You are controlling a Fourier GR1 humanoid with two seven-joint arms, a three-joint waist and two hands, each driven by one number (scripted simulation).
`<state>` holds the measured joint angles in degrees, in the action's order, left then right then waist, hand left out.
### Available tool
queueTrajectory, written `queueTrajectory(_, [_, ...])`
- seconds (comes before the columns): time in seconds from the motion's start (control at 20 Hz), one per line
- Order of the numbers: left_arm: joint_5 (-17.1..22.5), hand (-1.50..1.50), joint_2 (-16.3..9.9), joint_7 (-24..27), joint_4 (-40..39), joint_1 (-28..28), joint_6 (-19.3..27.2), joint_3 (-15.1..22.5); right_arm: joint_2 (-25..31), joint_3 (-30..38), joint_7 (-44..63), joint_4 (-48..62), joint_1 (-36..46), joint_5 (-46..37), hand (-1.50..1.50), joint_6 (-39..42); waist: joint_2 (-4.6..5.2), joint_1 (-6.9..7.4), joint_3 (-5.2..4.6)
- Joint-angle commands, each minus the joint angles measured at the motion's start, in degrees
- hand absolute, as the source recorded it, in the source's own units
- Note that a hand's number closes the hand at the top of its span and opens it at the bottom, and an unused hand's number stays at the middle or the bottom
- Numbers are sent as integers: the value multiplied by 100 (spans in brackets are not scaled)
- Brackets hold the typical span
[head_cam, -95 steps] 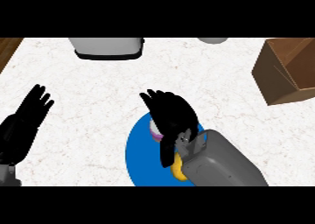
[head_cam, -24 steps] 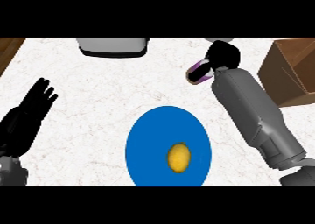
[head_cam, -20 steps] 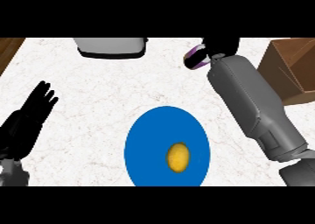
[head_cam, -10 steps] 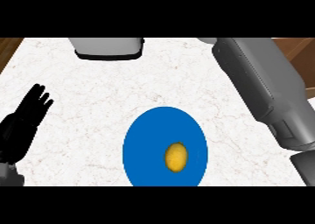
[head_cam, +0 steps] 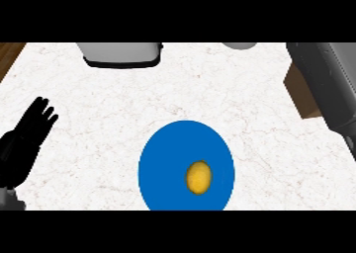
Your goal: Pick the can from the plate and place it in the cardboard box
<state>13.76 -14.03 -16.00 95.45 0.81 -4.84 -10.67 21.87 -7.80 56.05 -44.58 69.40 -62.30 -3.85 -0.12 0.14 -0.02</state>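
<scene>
A blue plate [head_cam: 166,163] lies at the counter's front centre with a small yellow object [head_cam: 199,177] on it. No can shows anywhere in view. My right forearm [head_cam: 331,89] stretches up along the right edge and leaves the view at the top, so the right hand is out of sight. It covers most of the brown cardboard box [head_cam: 301,96], of which only a strip shows. My left hand [head_cam: 27,136] rests open at the left, fingers up.
A grey appliance [head_cam: 121,53] stands at the back of the counter. A grey rounded object [head_cam: 239,45] sits at the back right. Wooden floor shows at the top left corner, beyond the counter's edge.
My right arm has swung further right and up; the hand holding the can has left the view at the top. The left hand has barely moved.
</scene>
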Motion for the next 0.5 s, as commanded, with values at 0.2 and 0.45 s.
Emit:
queueTrajectory(0.2, [-83, 0, 80, -126, -65, 210, 34, 73, 475, 307, -783, 70, -566, -23, 150, -141, 18, 16, 2])
queueTrajectory(0.45, [-257, 0, 209, 84, -154, 138, 51, 168, 525, 616, -1318, 563, -852, 31, 150, -859, 35, 42, 3])
